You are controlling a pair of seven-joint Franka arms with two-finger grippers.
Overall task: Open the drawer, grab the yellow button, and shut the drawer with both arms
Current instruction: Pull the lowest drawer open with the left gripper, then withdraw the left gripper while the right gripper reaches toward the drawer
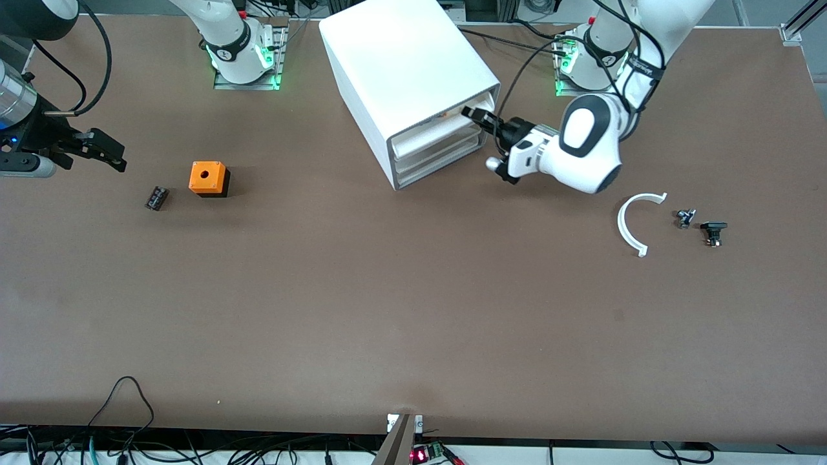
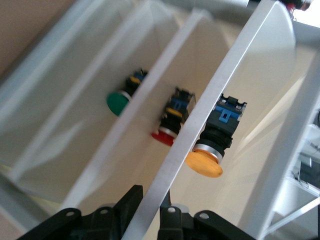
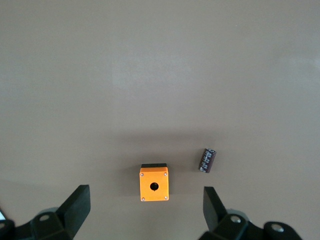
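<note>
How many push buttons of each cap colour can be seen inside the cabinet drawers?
Green cap push button: 1
Red cap push button: 1
Orange cap push button: 1
Total: 3
</note>
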